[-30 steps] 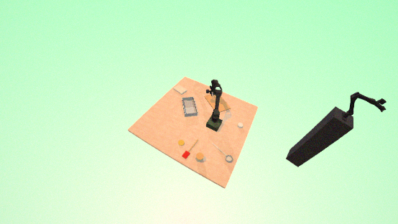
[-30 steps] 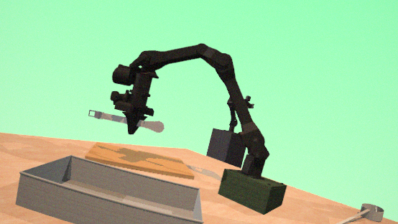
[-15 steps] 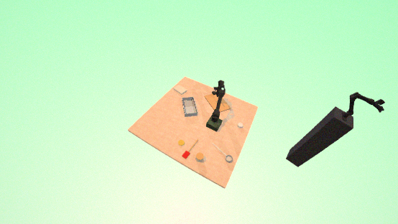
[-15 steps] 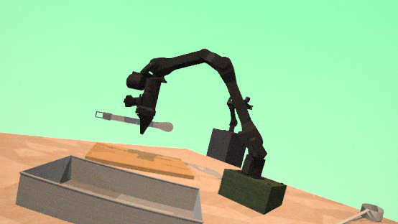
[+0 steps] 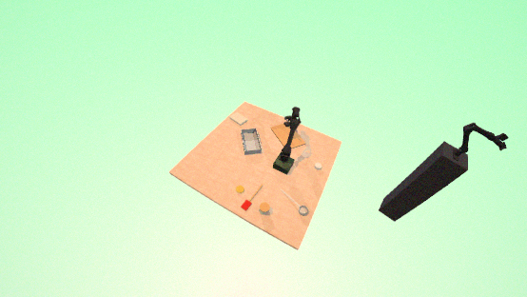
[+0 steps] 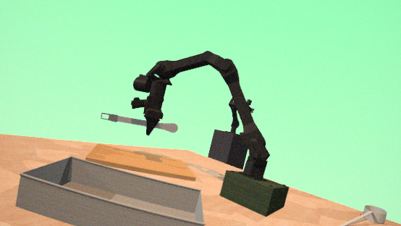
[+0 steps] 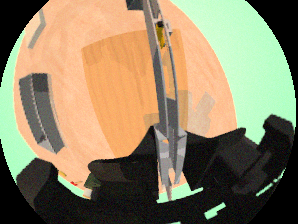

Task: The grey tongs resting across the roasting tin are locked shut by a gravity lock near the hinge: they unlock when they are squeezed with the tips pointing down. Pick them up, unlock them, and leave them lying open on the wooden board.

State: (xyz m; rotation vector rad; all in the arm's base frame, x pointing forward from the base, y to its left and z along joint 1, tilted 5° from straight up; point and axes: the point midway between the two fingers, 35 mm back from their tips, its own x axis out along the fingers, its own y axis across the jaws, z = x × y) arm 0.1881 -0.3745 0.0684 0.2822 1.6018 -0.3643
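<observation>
My gripper [image 6: 148, 131] [image 7: 158, 127] points down and is shut on the grey tongs [image 6: 169, 127] [image 7: 172, 107]. It holds them in the air above the wooden board [image 5: 280, 133] [image 6: 108, 157] [image 7: 120, 100]. In the exterior view the tongs lie nearly level, with the square loop at the left and the rounded end at the right, slightly lower in the picture. In the wrist view their two arms run close together, with a yellow piece [image 7: 160, 35] between them near the far end. Whether the lock holds cannot be told. The roasting tin [image 5: 259, 144] [image 6: 72, 203] [image 7: 50, 112] stands beside the board.
A pale block [image 5: 239, 118] lies at the table's back left corner. A yellow disc [image 5: 240, 189], a red spatula [image 5: 246, 205], an orange round thing [image 5: 264, 207] and a grey long-handled cup [image 6: 378, 214] are on the near side. A second arm stands on a dark pedestal [image 5: 419, 186] [image 6: 222, 146].
</observation>
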